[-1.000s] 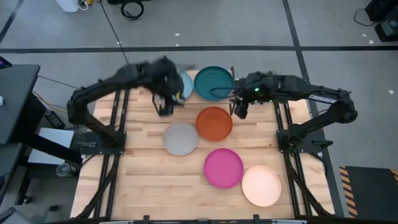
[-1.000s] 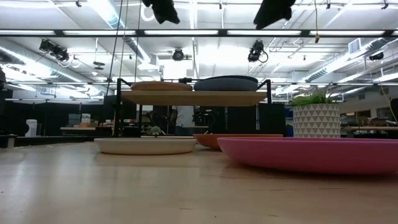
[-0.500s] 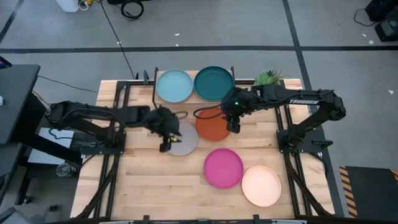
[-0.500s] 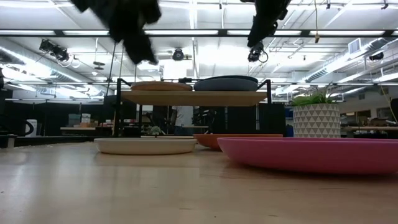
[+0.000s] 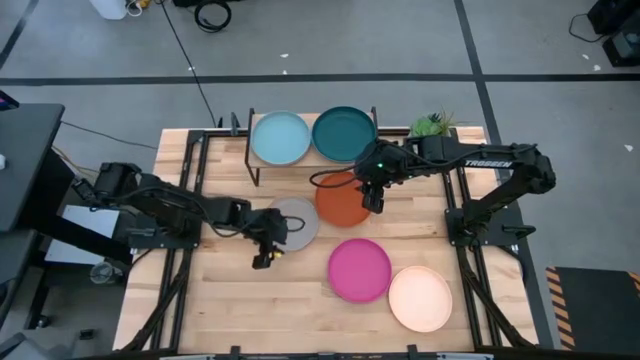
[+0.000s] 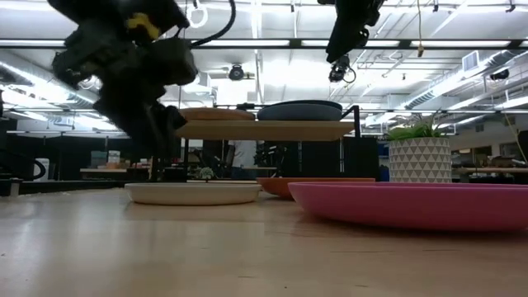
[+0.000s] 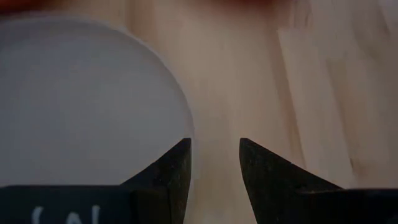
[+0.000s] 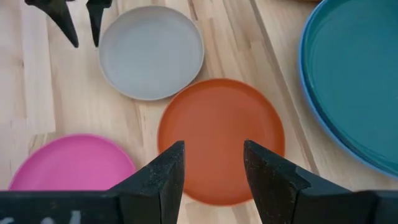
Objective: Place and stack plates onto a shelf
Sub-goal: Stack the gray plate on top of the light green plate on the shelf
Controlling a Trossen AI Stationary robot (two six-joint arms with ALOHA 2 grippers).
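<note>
The shelf stands at the table's far edge and carries the light blue-green plate and the dark teal plate. The grey plate, orange plate, magenta plate and cream plate lie flat on the table. My left gripper is open, above the grey plate's near-left rim; one finger hangs over the rim, the other over bare wood. My right gripper is open, high above the orange plate. A blue plate's rim shows under the dark teal plate, and a tan plate shows on the shelf's left.
A potted plant in a white pot stands at the table's far right, beside the shelf. Bare wood lies along the near-left part of the table. The shelf's top sits well above the table in the low view.
My left gripper has swung from over the light blue-green plate on the shelf toward the near edge and down, ending low beside the grey plate. My right gripper has moved from beside the dark teal plate toward the near edge, stopping over the orange plate. No plate has moved.
</note>
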